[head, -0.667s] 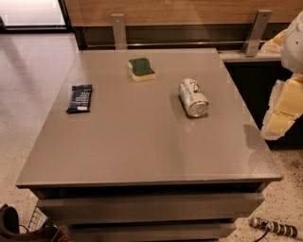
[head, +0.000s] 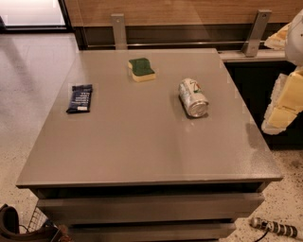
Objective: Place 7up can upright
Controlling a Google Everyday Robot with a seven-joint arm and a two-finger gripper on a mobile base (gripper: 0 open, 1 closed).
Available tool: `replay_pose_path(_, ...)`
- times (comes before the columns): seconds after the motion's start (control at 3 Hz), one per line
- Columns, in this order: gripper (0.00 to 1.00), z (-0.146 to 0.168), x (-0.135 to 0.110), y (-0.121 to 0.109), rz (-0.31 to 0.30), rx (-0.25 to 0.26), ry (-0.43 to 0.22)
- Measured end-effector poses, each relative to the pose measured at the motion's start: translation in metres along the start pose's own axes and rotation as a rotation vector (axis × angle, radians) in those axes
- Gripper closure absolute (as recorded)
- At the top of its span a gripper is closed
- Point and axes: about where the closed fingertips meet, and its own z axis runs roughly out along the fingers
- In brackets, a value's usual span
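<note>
Nearest the camera is the front edge of the grey table (head: 142, 156), with two drawer-like fronts stacked below it. On the speckled floor at the lower right lies a power strip (head: 274, 228). A dark object with a bit of wire mesh (head: 21, 227) sits at the lower left corner.

The hand (head: 283, 101) hangs off the table's right side, well above the top and clear of everything on it. It shows only as pale yellowish-white blocks cut off by the picture's edge, but it is wide open. It grasps nothing that can be seen.

Further in, right of the table's middle, the 7up can (head: 193, 98) lies on its side. Its silvery end faces the near edge and its whitish label with green and red marks faces up. It is well apart from the hand.

Across the table, near the left edge, a dark blue snack packet (head: 79, 98) lies flat. Beyond both, toward the far edge, is a green-and-yellow sponge (head: 141, 69), green side up. Behind the table runs a wood-panelled wall (head: 180, 12) with two metal brackets (head: 118, 30).
</note>
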Motion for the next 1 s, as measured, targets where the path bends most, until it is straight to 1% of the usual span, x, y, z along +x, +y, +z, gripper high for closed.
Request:
replay_pose_path(0.33,0.0,0.005,-0.004,-0.02,0.074,-0.027,-0.036)
replay_pose_path(0.67,0.0,0.024,-0.023,-0.066,0.23,-0.056,-0.098)
replay_pose_path(1.0,0.0,0.052,-0.044,-0.098,0.374,-0.085,-0.118)
